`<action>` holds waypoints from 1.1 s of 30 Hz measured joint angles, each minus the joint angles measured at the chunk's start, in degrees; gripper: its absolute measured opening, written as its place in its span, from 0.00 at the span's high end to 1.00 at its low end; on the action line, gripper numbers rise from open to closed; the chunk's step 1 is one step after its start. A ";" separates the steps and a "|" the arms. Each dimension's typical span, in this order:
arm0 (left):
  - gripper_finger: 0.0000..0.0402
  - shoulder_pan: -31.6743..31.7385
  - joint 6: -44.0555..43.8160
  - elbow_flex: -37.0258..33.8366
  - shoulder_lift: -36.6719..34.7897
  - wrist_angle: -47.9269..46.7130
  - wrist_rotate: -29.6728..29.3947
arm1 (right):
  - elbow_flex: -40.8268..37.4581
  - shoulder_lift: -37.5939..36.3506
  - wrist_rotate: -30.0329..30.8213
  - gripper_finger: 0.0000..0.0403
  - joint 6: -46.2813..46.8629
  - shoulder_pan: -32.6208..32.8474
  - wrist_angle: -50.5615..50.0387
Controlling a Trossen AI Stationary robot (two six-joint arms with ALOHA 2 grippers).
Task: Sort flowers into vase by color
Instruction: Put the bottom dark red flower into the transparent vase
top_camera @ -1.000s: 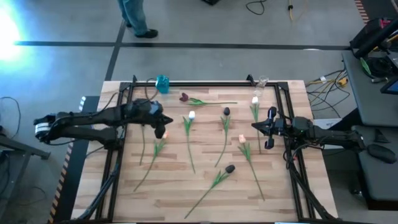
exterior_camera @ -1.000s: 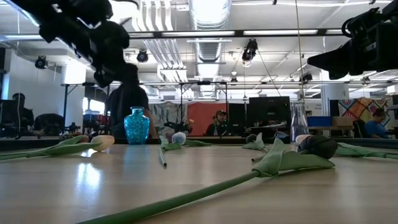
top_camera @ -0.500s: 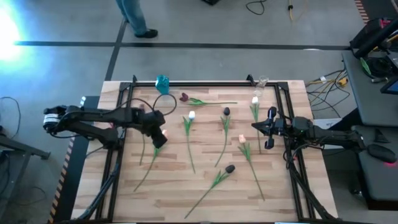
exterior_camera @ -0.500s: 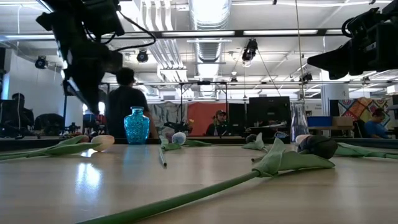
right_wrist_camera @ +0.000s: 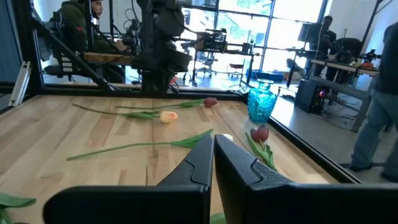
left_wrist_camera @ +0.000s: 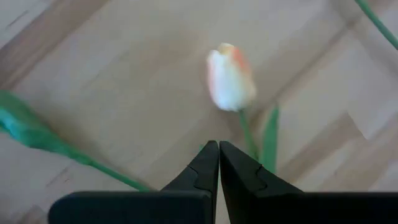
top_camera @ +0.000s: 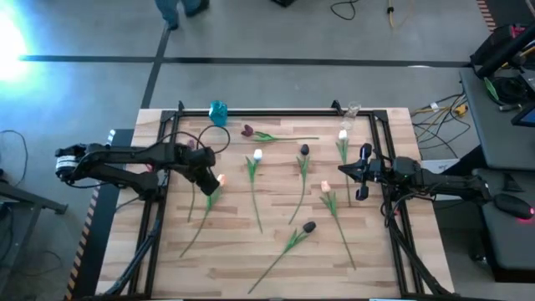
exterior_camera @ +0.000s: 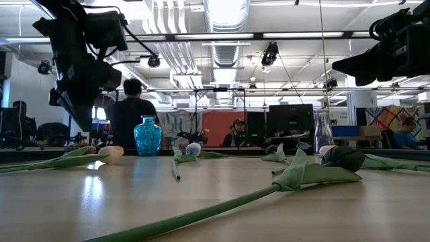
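Several tulips lie flat on the wooden table, among them a peach one, a white one, a purple one and a dark one. A blue vase and a clear glass vase stand at the far edge. My left gripper is shut and points down, hovering above the peach tulip's stem just below its head. My right gripper is shut and held level at the table's right side, above the tulips there.
A black metal frame runs along the table's edges. Long stems and leaves cross most of the table's middle. Beyond the far edge there are people and desks. Bare wood shows along the near edge.
My left gripper has tipped from a slant to pointing almost straight down. It has also sunk toward the table and drawn a little toward the table's left, so it now hangs over the peach tulip. It stays shut. The person walking behind the table has moved off.
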 joint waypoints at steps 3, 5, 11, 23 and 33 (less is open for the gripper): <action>1.00 2.75 -1.91 -0.67 0.08 -0.10 0.51 | 0.01 -0.01 0.00 0.98 0.00 0.02 -0.01; 1.00 4.19 -3.95 -1.04 0.31 -0.69 0.92 | 0.02 -0.02 0.00 0.98 0.00 0.00 0.00; 0.98 7.96 -9.92 -1.65 1.36 -3.23 0.92 | 0.02 -0.02 0.02 0.98 0.00 0.00 0.00; 0.67 24.10 -2.90 -1.48 6.77 -4.45 0.44 | 0.02 0.00 0.00 0.98 0.00 0.02 0.00; 0.60 32.48 3.20 -1.45 14.72 -1.80 2.78 | 0.00 0.00 0.02 0.98 0.00 0.02 0.00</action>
